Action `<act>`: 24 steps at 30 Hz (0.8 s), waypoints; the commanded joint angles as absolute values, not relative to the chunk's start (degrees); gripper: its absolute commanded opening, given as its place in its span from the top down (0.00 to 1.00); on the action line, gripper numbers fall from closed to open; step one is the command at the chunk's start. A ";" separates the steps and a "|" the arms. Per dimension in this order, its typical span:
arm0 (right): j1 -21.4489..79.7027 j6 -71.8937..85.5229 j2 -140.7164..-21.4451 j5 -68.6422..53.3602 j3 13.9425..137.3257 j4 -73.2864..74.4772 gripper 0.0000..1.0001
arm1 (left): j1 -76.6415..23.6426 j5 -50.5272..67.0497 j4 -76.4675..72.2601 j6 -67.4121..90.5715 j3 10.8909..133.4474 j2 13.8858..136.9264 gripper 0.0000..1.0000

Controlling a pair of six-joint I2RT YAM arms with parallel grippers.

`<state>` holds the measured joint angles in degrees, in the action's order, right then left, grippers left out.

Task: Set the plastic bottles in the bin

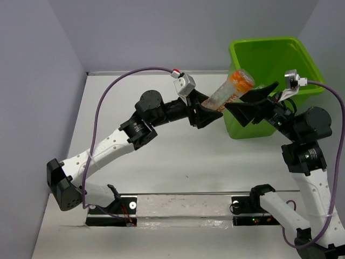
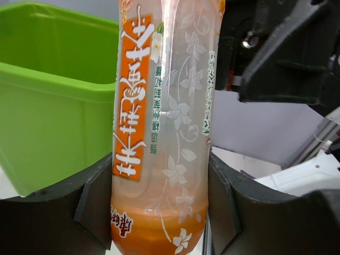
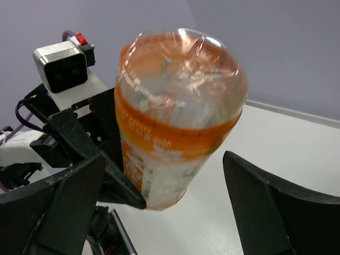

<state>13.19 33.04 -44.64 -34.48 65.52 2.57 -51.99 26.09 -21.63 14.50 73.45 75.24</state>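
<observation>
One plastic bottle shows well, clear with an orange label and a little orange liquid. My left gripper is shut on its lower end and holds it tilted up to the right, above the table, beside the near left corner of the lime-green bin. In the left wrist view the bottle stands between the fingers, with the bin behind. My right gripper is open at the bottle's far end. In the right wrist view the bottle's end sits between the spread fingers, untouched. Another clear bottle partly shows in the bin.
A pale strip with clear tape lies along the near table edge between the arm bases. A purple cable arcs over the left arm. Grey walls close the left and back sides.
</observation>
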 commanded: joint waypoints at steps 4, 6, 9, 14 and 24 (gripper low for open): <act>13.18 34.53 -47.72 -34.72 68.99 -2.80 0.02 | -55.72 29.53 -25.49 14.15 73.21 74.44 0.51; 13.18 35.15 -48.25 -34.28 69.17 -4.47 0.05 | -56.68 29.00 -25.49 13.89 73.74 74.53 0.50; 13.18 36.82 -48.08 -32.35 68.99 -6.50 0.27 | -57.30 28.13 -25.49 13.80 74.09 74.01 0.41; 13.18 32.54 -48.07 -21.83 74.07 -3.09 0.71 | -57.30 21.38 -21.64 13.36 72.78 70.06 0.01; 13.18 10.39 -60.90 8.15 101.41 9.75 0.75 | -57.30 -6.48 -2.83 8.88 62.68 52.75 0.01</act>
